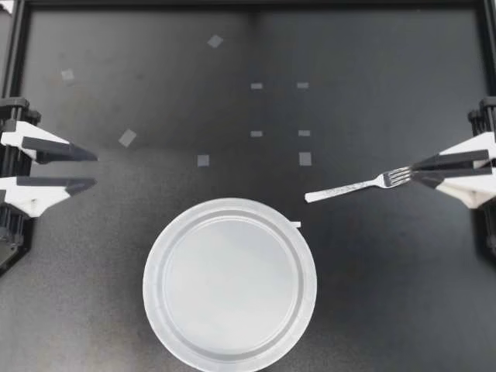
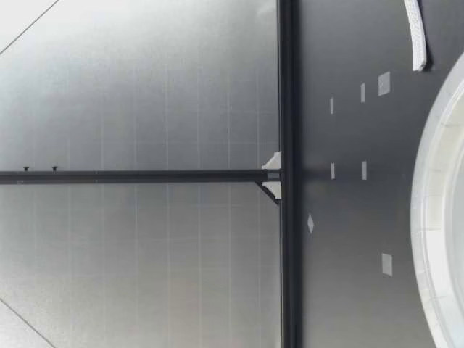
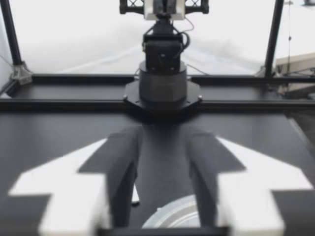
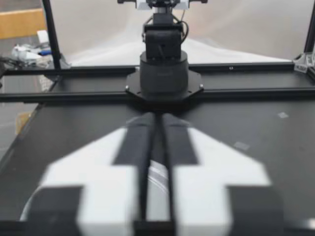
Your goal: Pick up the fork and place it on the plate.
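Had the fork (image 1: 356, 186) free of the nearly closed right claw (image 1: 414, 172), at the middle right of the frame from above, with the handle aimed toward the lower left and ending near the plate (image 1: 153, 263) but not over it. Could not tell whether the fork was clear of the counter (image 1: 372, 310). Found the plate at the bottom centre of the frame. Had the left claw (image 1: 94, 170) released, fingers spread, at the middle left edge, well apart from both. Saw no fork between the fingers in the right wrist view. Noted tape squares (image 1: 203, 160) above the plate.
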{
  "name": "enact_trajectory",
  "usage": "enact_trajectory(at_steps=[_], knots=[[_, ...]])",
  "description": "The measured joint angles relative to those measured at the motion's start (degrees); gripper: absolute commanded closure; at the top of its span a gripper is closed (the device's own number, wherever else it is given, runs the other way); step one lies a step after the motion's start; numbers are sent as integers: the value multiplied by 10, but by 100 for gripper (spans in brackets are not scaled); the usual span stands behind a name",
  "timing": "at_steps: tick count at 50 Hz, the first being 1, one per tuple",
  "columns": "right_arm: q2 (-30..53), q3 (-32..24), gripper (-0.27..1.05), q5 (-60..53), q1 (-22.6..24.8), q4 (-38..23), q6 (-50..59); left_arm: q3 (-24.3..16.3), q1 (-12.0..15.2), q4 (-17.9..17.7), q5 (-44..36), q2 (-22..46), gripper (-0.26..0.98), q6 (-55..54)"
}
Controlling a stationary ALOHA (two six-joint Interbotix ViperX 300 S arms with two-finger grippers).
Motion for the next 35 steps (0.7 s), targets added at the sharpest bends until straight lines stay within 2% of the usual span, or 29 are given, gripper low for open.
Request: enact_trajectory(at_steps=[4, 9, 10, 11, 12, 13, 14, 15, 16, 17, 18, 19, 20, 21, 22, 24, 26, 29, 31, 33, 34, 35], knots=[[-3, -7, 91, 5, 0, 6, 4, 0, 0, -14, 12, -2, 77, -2], [-8, -33, 91, 65, -2, 26, 6, -5, 0, -40, 50, -2, 79, -3], [-8, -33, 91, 65, -2, 26, 6, -16, 0, -51, 79, -2, 78, -3], [-7, -51, 91, 116, -9, 33, 4, -16, 0, -51, 79, -2, 79, -3], [-7, -51, 91, 116, -9, 33, 4, -33, 3, -63, 122, -1, 78, -3], [-4, -75, 91, 185, -20, 35, 5, -33, 3, -63, 122, -1, 79, -3], [-4, -75, 91, 185, -20, 35, 5, -53, 8, -71, 171, 2, 78, -3], [4, -99, 91, 255, -33, 36, 6, -53, 8, -71, 171, 2, 78, -3], [4, -99, 91, 255, -33, 36, 6, -53, 8, -71, 171, 2, 78, -3], [15, -124, 91, 323, -46, 36, 5, -83, 17, -78, 250, 10, 78, -4], [15, -124, 91, 323, -46, 36, 5, -83, 17, -78, 250, 10, 78, -4], [15, -124, 91, 323, -46, 36, 5, -102, 25, -83, 314, 20, 78, -6], [35, -151, 91, 401, -62, 36, 8, -102, 25, -83, 314, 20, 78, -6], [35, -151, 91, 401, -62, 36, 8, -102, 25, -83, 314, 20, 78, -6], [58, -167, 91, 447, -69, 33, 4, -118, 30, -84, 365, 35, 78, -15], [80, -175, 91, 462, -72, 28, -2, -125, 33, -85, 389, 54, 78, -27], [80, -175, 90, 462, -72, 28, -2, -125, 33, -85, 389, 54, 78, -27], [131, -177, 90, 463, -74, 18, -13, -123, 34, -85, 374, 91, 78, -57], [156, -176, 89, 463, -74, 17, -17, -123, 34, -85, 374, 91, 78, -57], [156, -176, 88, 463, -74, 17, -17, -116, 35, -85, 352, 100, 78, -69], [192, -174, 87, 466, -76, 15, -19, -116, 35, -85, 352, 100, 78, -69], [192, -174, 86, 466, -76, 15, -19, -108, 35, -85, 327, 103, 78, -82]])
